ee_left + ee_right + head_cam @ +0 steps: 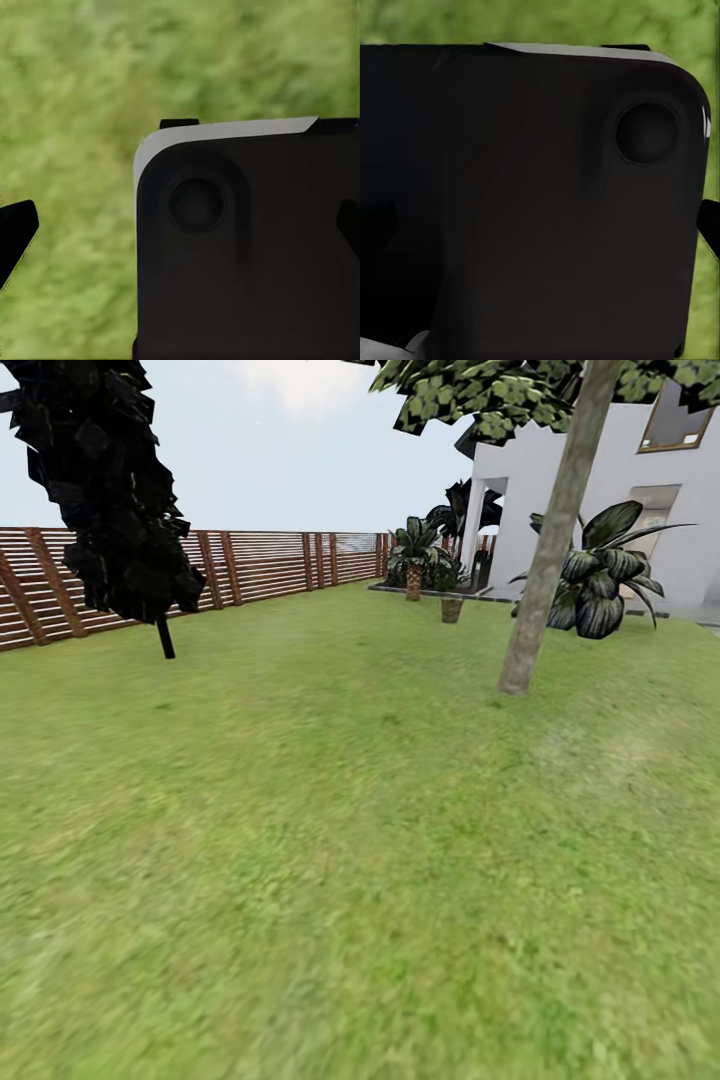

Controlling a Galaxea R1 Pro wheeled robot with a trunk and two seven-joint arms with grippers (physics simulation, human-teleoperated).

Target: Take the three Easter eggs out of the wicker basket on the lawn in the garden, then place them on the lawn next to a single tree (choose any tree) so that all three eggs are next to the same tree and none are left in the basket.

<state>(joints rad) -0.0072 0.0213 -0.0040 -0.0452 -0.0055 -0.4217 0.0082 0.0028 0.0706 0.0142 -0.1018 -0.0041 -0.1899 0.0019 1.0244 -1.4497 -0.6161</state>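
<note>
Head view takes in the lawn (pixel 330 860), a wide, slightly patchy spread of green grass running from the foreground out to the fence (pixel 250 565) of brown horizontal slats. Out of that grass rises the tree (pixel 555 550), its bare grey-tan trunk leaning a little, long axis close to upright, blocky leaves overhead. Behind the tree stands a white house (pixel 600 490), and just beside the trunk, toward the house, a broad-leaved bush (pixel 600 580). Well apart from the tree, near the fence, a dark columnar tree (pixel 110 490) stands on a thin stem. Between the two, far back, a short palm (pixel 413 560) and a small potted plant (pixel 452 600) sit close together at the lawn's far edge.

Both wrist views look down on blurred grass past a large black, rounded body of the robot. Dark finger tips (pixel 15 236) poke in at the edges, but I cannot tell whether either gripper is spread or pressed together.
</note>
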